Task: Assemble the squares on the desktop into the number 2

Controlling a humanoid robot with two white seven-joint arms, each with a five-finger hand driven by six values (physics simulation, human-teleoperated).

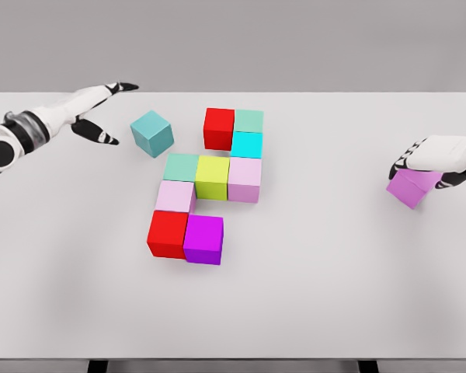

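Magenta cube and a red cube form the figure's nearest row, which looks one cube short on its right end. Well to the right hand's left, the rows climb through pink, green and yellow cubes to a red-and-mint top. That hand is curled over a violet cube tilted on the counter; it should lift clear, level the cube, then set it flush beside magenta without nudging neighbours. Farthest, the left hand is spread and empty, just left of a loose teal cube.
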